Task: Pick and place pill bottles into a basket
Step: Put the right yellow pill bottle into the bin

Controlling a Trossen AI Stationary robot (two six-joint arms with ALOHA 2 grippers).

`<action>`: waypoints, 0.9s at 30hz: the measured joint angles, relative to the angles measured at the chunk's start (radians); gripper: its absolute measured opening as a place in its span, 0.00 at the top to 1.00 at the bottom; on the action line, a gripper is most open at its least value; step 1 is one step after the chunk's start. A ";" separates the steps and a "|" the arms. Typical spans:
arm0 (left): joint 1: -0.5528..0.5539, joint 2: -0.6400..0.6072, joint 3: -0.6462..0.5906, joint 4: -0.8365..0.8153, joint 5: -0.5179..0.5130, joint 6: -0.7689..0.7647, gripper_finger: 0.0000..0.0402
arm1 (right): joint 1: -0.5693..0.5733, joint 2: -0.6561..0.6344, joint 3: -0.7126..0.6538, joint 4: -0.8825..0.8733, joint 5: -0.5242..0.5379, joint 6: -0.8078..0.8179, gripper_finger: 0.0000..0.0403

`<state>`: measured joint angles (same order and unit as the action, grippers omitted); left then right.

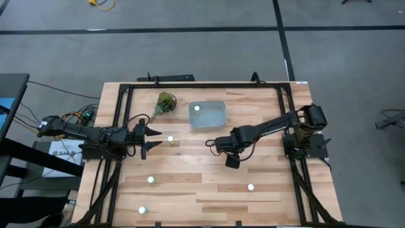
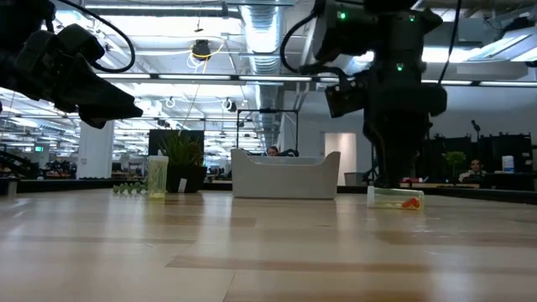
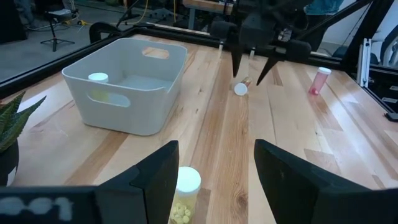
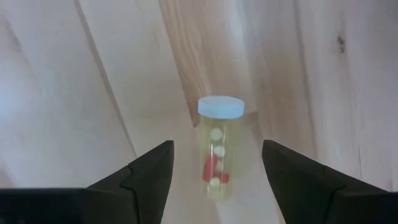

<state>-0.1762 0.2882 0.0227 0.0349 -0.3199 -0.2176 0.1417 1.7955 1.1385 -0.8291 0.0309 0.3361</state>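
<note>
A pill bottle (image 4: pixel 218 149) lies on its side on the worktop (image 1: pixel 209 171), directly below the right pincer (image 4: pixel 214 163) and framed between its 2 wide-spread fingers, presumably lined up for a grasp. Another bottle (image 3: pixel 183 194) stands upright just ahead of the left pincer (image 3: pixel 214 165), also wide and empty. Beyond both, the basket (image 1: pixel 218 119) already holds 1 bottle (image 1: pixel 197 108).

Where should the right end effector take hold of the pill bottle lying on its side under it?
Grip the clear body of the lying pill bottle below its white cap, coming straight down. It lies flat on the table, and the right end effector already hangs open with one finger on each side of it, across its narrow width.
</note>
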 joint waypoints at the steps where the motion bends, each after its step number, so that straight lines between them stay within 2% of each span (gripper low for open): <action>1: 0.000 0.000 0.000 0.000 0.000 0.000 0.50 | 0.000 0.008 0.000 0.003 -0.001 -0.004 0.40; 10: 0.000 0.000 0.000 0.000 0.000 0.000 0.50 | -0.017 0.026 -0.003 0.048 0.001 -0.030 0.40; 19: 0.000 0.000 0.000 0.000 0.005 0.000 0.50 | -0.052 0.025 -0.079 0.128 -0.032 -0.022 0.41; 23: 0.000 0.000 0.000 0.000 0.003 0.001 0.50 | -0.052 0.025 -0.080 0.139 -0.032 -0.023 0.47; 27: 0.000 0.000 0.000 0.000 0.000 0.002 0.50 | -0.052 0.025 -0.080 0.146 -0.033 -0.027 0.58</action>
<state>-0.1761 0.2882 0.0227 0.0349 -0.3199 -0.2161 0.0898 1.8210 1.0580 -0.6829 -0.0016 0.3091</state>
